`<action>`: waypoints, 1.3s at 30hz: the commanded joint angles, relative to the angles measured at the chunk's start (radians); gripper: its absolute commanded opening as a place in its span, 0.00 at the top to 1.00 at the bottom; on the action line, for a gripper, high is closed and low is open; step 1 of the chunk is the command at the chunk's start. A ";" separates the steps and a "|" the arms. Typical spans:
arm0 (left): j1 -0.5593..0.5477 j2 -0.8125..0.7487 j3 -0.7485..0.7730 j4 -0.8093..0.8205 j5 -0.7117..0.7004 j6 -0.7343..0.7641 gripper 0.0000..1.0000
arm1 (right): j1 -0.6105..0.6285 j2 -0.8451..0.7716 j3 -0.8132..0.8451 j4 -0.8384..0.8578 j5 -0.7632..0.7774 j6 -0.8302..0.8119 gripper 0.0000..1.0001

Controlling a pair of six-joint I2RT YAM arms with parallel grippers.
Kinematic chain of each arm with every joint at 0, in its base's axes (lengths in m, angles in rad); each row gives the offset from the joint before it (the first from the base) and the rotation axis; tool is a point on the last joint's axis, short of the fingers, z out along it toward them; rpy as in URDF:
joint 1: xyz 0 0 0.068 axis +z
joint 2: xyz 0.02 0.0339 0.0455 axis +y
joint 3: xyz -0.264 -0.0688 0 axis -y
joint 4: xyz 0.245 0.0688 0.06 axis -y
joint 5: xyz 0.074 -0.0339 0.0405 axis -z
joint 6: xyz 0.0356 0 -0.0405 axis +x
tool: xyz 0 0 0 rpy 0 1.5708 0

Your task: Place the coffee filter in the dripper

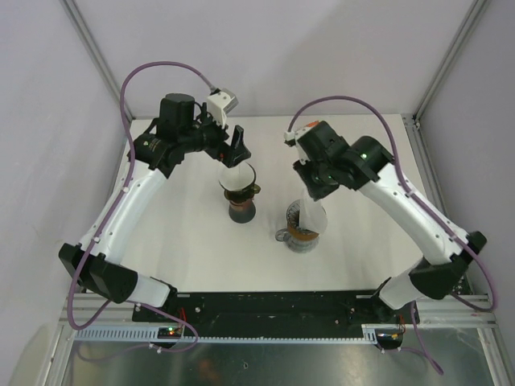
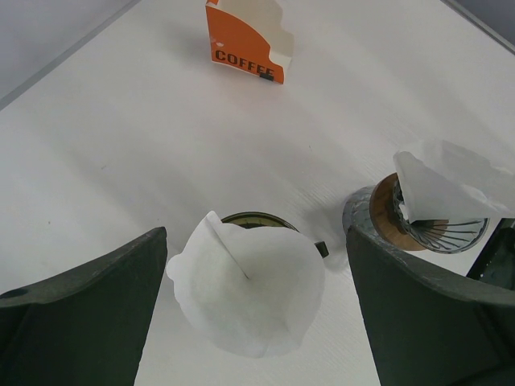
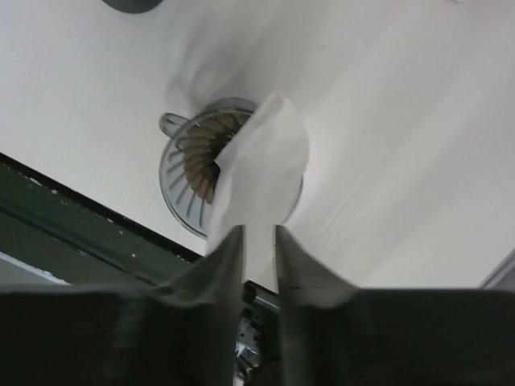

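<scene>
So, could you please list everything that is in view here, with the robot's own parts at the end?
Drippers: two, dark grey with brown rings; left dripper and right dripper, mid-table.
Filters: two, white; left filter in the left dripper, right filter standing in the right dripper.
Filter box: one, orange and white, lettered COFFEE, on the table, seen from the left wrist and, partly hidden, from the top.
Table: one, white, under everything.
Left gripper: one, dark, open, astride the left filter.
Right gripper: one, dark, right filter between its fingers; grip unclear.
</scene>
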 commanded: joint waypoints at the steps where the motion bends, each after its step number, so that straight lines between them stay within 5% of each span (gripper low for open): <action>1: -0.009 -0.022 0.006 0.019 -0.011 0.021 0.04 | -0.050 -0.097 -0.105 0.017 -0.036 0.039 0.83; 4: -0.009 -0.028 0.003 0.019 -0.012 0.025 0.04 | -0.103 -0.147 -0.212 0.070 -0.141 0.057 0.98; 12: -0.009 -0.028 0.004 0.019 -0.009 0.024 0.03 | -0.123 -0.175 -0.327 0.168 -0.280 0.066 1.00; 28: -0.009 -0.043 -0.001 0.020 -0.036 0.038 0.03 | -0.065 -0.047 -0.421 0.270 -0.281 0.063 1.00; 39: -0.009 -0.044 -0.003 0.019 -0.049 0.048 0.03 | 0.012 0.041 -0.453 0.292 -0.094 0.108 1.00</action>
